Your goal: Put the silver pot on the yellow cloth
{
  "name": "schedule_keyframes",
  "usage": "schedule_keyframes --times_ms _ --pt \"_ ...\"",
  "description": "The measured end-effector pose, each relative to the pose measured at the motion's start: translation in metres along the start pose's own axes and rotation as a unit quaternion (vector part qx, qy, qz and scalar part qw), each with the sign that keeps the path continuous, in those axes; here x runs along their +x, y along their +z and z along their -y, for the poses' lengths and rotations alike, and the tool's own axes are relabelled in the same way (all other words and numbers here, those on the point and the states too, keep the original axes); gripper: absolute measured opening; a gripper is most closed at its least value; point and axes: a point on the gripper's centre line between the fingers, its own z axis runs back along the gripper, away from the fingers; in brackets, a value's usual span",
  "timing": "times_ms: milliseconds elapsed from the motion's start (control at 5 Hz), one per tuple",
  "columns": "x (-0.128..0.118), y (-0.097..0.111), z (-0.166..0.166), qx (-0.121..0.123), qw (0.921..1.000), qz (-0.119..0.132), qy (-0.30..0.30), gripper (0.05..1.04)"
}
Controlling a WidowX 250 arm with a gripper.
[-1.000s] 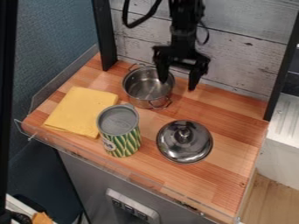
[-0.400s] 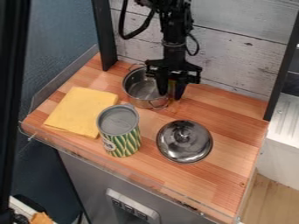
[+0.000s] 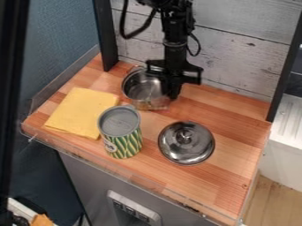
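My gripper (image 3: 171, 92) hangs at the right side of the silver pot, pointing down, with its fingers closed together on the pot's right wall. The silver pot (image 3: 140, 92) stands upright near the back of the wooden counter, its inside partly hidden by the gripper. To the left and nearer the front, the folded yellow cloth (image 3: 81, 111) lies flat, apart from the pot, with nothing on top of it.
A green patterned can (image 3: 122, 139) stands upright between the cloth's right edge and a silver lid (image 3: 186, 143). Clear low guards run along the left and front edges of the counter (image 3: 230, 165). A plank wall rises behind.
The gripper has come down and slightly left to the pot's right side, and its fingers have shut on the wall. The pot has shifted very slightly left.
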Motion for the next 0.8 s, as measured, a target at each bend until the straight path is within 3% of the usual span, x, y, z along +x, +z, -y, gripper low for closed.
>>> schedule_keyframes --times_ms 200,400,800 --pt "0.002 0.035 -0.003 -0.012 0.9985 0.053 0.0 0.076" --pt "-0.009 0.064 -0.03 -0.026 0.9958 0.084 0.024 0.076" --pt "-0.068 0.056 -0.092 -0.005 0.9961 0.064 0.06 0.073"
